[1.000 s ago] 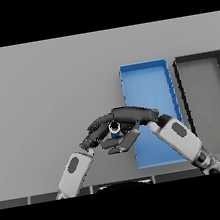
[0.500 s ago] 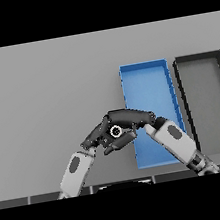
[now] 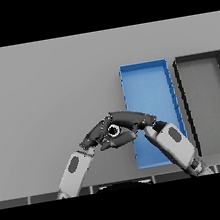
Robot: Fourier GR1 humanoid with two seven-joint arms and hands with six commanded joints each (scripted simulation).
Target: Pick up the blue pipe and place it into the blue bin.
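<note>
The blue pipe (image 3: 114,129) shows end-on as a small ring, just left of the blue bin (image 3: 147,90) and near the table's front. My right hand (image 3: 131,120) reaches in from the lower right across the bin's near left corner. Its fingers arch over the pipe and its thumb curls under it. My left hand (image 3: 93,136) comes from the lower left, its fingers stretched out against the pipe's left side. Most of the pipe's length is hidden by the two hands.
A dark grey bin (image 3: 206,96) stands right of the blue bin, parallel to it. The grey table (image 3: 43,92) stretches to the left and behind the hands.
My right hand's fingers have drawn tighter round the pipe and its forearm has shifted slightly left. The pipe and the left hand have hardly moved.
</note>
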